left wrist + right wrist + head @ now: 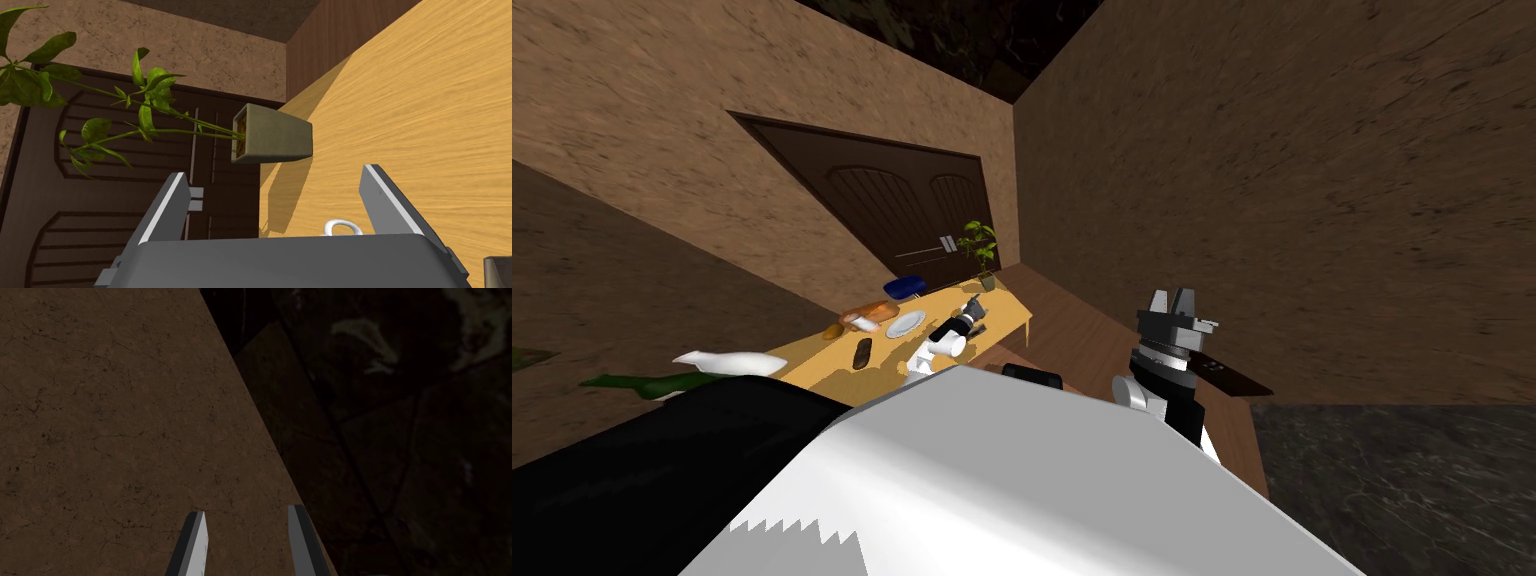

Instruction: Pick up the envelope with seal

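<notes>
A yellow wooden table stands by a dark double door. A small white flat item lies in a brown basket at the table's middle; I cannot tell whether it is the envelope or bears a seal. My left gripper reaches over the table's far end, well beyond the basket. In the left wrist view the left gripper is open above bare table wood, facing a potted plant. My right gripper is raised off to the table's right side, open and holding nothing.
On the table are a blue bowl, a white plate, a dark oblong thing, a brown roll and the potted plant. A small white ring shows by the left gripper's body. Brown walls close in behind and to the right.
</notes>
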`<state>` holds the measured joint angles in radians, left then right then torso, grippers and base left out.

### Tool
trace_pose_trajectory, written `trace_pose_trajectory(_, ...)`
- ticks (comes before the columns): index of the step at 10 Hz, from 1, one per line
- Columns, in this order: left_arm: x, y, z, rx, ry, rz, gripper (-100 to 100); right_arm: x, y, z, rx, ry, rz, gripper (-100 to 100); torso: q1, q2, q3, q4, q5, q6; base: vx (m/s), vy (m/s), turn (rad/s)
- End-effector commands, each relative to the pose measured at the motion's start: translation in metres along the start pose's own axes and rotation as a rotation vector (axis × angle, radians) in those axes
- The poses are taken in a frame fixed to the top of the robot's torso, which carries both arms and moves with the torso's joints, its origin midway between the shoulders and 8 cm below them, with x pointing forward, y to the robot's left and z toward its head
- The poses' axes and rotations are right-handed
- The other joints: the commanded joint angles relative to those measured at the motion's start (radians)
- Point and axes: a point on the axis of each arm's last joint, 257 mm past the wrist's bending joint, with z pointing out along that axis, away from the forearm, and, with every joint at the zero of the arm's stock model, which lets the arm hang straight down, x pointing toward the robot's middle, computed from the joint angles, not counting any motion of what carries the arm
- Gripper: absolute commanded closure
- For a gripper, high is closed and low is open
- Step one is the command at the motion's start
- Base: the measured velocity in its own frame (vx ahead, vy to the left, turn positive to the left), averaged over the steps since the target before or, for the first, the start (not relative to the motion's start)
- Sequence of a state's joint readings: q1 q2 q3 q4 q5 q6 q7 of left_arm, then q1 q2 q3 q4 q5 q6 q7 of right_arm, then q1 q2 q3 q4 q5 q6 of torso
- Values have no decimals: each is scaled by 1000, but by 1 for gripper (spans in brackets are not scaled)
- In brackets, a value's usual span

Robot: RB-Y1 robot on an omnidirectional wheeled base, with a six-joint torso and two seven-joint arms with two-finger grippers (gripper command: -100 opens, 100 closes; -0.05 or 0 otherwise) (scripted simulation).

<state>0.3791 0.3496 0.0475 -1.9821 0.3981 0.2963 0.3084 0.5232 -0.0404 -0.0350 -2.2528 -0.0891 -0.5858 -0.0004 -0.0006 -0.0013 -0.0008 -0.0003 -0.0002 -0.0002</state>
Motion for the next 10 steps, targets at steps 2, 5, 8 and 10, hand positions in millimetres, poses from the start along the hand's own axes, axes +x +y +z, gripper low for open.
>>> trace_pose_trajectory(2,-17,24,3,-90,-33,-28,-100,0,0,0,0,0,0,0,0,0,0,0,0,0,22,-9,-27)
trace_pose_trajectory(5,-44,57,6,-211,-86,-76,-100,0,0,0,0,0,0,0,0,0,0,0,0,0,21,-6,-29)
trace_pose_trajectory(8,-61,80,3,-303,-127,-100,-100,0,0,0,0,0,0,0,0,0,0,0,0,0,24,-7,-26)
trace_pose_trajectory(10,-76,96,0,-368,-162,-124,-100,0,0,0,0,0,0,0,0,0,0,0,0,0,20,-9,-25)
